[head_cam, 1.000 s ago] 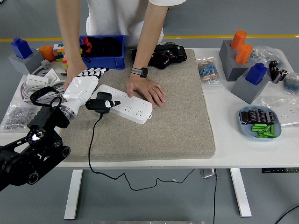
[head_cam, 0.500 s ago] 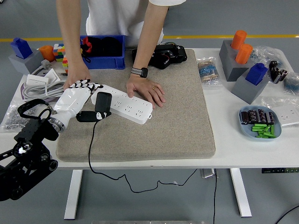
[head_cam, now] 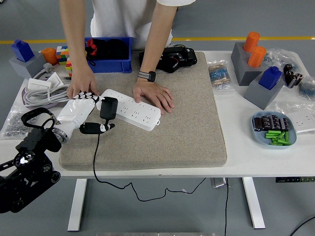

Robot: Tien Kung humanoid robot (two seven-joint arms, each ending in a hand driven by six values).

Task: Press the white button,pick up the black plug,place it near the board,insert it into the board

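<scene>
Head view. The left robot hand (head_cam: 78, 110), white with a black arm, lies over the near-left part of the grey mat (head_cam: 187, 123) on the white counter (head_cam: 241, 147). Its fingers are extended and loosely spread, holding nothing; the fingertips (head_cam: 88, 96) point toward the far side, just beside the left end of the white power strip (head_cam: 130, 109). The black thumb sticks out to the right, near the cable.

The black plug (head_cam: 108, 108) sits seated on the left end of the power strip, with its black cable (head_cam: 96, 157) running toward the near edge and hanging off the counter. The strip lies diagonally across the mat.

A person stands at the far side. One hand (head_cam: 81, 83) rests on the mat just beyond the robot's fingertips; the other hand (head_cam: 155, 96), with a watch at the wrist, rests on the mat at the far edge of the power strip.

A blue bin (head_cam: 110, 54) stands at the far left, and a bowl (head_cam: 273, 129) of small parts at the right.
</scene>
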